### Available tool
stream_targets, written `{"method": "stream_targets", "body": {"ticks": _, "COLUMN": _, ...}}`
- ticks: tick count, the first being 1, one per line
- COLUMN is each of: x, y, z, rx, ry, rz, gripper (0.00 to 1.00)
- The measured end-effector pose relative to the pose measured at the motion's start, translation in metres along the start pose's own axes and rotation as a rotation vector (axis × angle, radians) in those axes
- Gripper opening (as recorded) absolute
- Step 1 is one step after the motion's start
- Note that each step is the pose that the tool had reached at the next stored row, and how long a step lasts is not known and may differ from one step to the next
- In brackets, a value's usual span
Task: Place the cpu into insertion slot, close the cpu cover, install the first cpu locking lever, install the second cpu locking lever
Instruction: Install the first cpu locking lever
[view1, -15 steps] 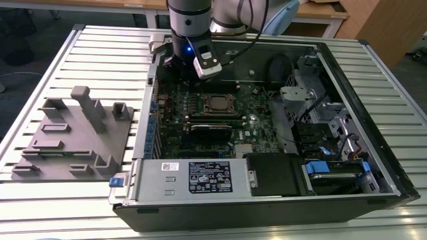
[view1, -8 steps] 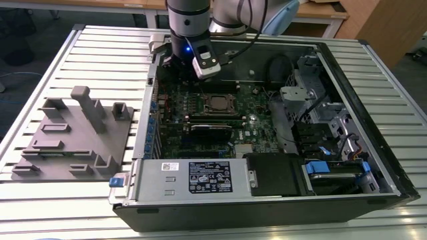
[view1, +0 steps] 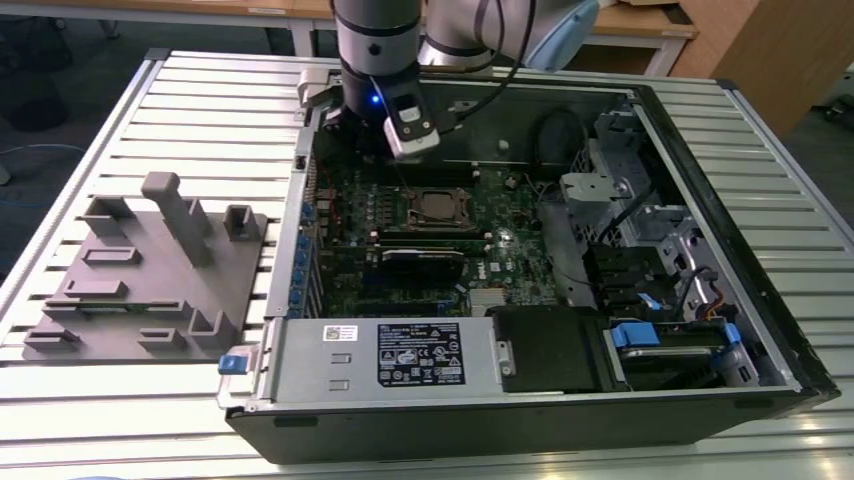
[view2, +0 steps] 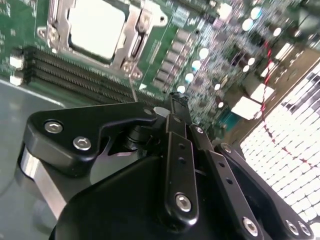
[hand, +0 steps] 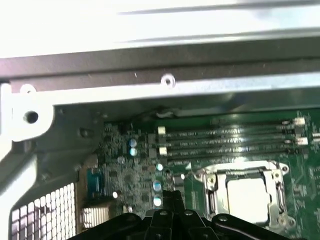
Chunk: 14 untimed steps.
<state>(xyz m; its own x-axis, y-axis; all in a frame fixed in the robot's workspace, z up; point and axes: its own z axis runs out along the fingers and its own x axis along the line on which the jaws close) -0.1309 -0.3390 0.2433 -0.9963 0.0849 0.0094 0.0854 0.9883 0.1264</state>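
**End effector clenched beside the covered cpu**

The slatted worktop (view1: 80, 420) carries an open computer case (view1: 747, 250), whose walls hem in the green motherboard (view1: 514, 260). A grey fixture (view1: 147, 270) lies apart at the exterior view's left. On the board, the cpu cover (view2: 135, 40) lies flat around the cpu (view2: 95, 30), beside the memory slots (view2: 75, 75). The end effector (view2: 176, 100), clenched and empty, hangs near the cover, close to the case wall.

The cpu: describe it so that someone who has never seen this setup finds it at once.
Look into the open computer case on the slatted table and find the green motherboard. Near its middle, beside long dark memory slots, sits the square metal cpu cover. The cpu is the plain pale silver square in its window, the only smooth blank face among busy parts.
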Motion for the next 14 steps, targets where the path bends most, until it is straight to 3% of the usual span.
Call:
{"method": "stream_targets", "body": {"ticks": 3, "x": 0.0000, "y": -0.0001, "z": 0.0000, "rx": -0.0449, "ry": 0.0104, "rz": 0.001, "gripper": 0.11}}
{"method": "stream_targets", "body": {"ticks": 6, "x": -0.0001, "y": -0.0005, "z": 0.0000, "rx": -0.0770, "ry": 0.0163, "rz": 0.001, "gripper": 0.11}}
{"method": "stream_targets", "body": {"ticks": 9, "x": -0.0001, "y": -0.0011, "z": -0.0001, "rx": -0.1135, "ry": 0.0238, "rz": 0.002, "gripper": 0.11}}
{"method": "stream_targets", "body": {"ticks": 11, "x": -0.0001, "y": -0.0013, "z": -0.0002, "rx": -0.1265, "ry": 0.0256, "rz": 0.002, "gripper": 0.11}}
{"method": "stream_targets", "body": {"ticks": 14, "x": -0.0001, "y": -0.0013, "z": -0.0002, "rx": -0.1280, "ry": 0.0258, "rz": 0.002, "gripper": 0.11}}
